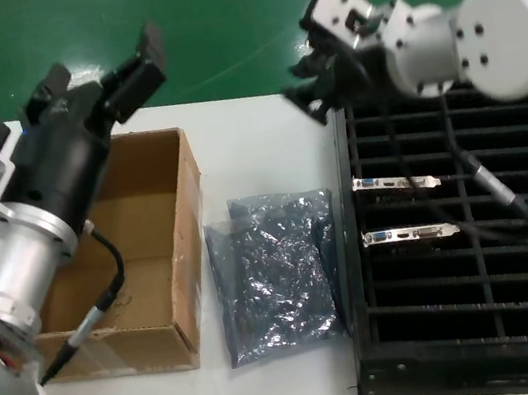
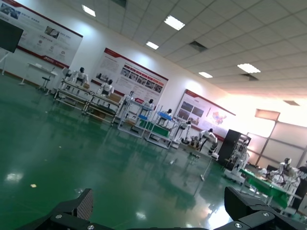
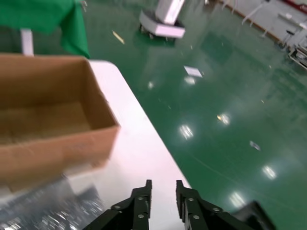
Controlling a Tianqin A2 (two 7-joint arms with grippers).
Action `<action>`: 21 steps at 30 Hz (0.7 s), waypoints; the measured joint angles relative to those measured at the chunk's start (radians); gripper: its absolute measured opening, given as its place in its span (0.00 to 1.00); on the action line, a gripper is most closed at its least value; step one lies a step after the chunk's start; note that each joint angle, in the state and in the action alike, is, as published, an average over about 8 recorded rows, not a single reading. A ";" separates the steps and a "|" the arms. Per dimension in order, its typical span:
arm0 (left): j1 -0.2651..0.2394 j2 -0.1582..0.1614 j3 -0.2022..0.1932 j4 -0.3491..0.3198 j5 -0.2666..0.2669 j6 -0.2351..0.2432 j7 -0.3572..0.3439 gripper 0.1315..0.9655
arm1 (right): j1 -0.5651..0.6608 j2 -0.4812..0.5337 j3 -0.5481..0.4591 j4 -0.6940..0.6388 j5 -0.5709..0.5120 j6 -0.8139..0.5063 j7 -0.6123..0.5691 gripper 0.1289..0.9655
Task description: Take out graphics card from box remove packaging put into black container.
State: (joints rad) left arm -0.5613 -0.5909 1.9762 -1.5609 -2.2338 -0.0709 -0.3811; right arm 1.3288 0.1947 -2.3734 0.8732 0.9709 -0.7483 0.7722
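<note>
- Brown cardboard box (image 1: 157,256): sits on the white table (image 1: 254,138) at the robot's left, open-topped; no card shows in the visible part of its interior, though the left arm hides much of it.
- Packaging (image 1: 276,266): two crinkly grey-blue bags, flat on the table between box and black container (image 1: 478,324), long axis running away from the robot; apparently emptied.
- Graphics card (image 1: 395,182): slotted in the container's left column, silver bracket up; a second card (image 1: 410,233) sits a few slots nearer the robot.
- Left hand (image 1: 126,68): raised above the box's far end, fingers spread wide, holding nothing.
- Right hand (image 1: 312,88): hovers over the container's far left corner, fingers nearly closed with a narrow gap, empty.
- Judgement: both cards appear stowed; the left hand is nearer the box, the right nearer the cards.
</note>
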 joint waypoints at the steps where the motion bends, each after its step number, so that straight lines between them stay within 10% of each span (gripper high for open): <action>1: 0.009 0.005 -0.006 -0.001 0.007 0.001 0.006 1.00 | -0.021 0.002 0.012 0.012 0.013 0.012 -0.012 0.11; 21: 0.188 0.097 -0.126 -0.013 0.145 0.024 0.128 1.00 | -0.445 0.035 0.259 0.244 0.278 0.250 -0.258 0.48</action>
State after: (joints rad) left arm -0.3735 -0.4936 1.8502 -1.5740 -2.0885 -0.0471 -0.2536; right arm 0.8843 0.2300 -2.1144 1.1169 1.2489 -0.4979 0.5143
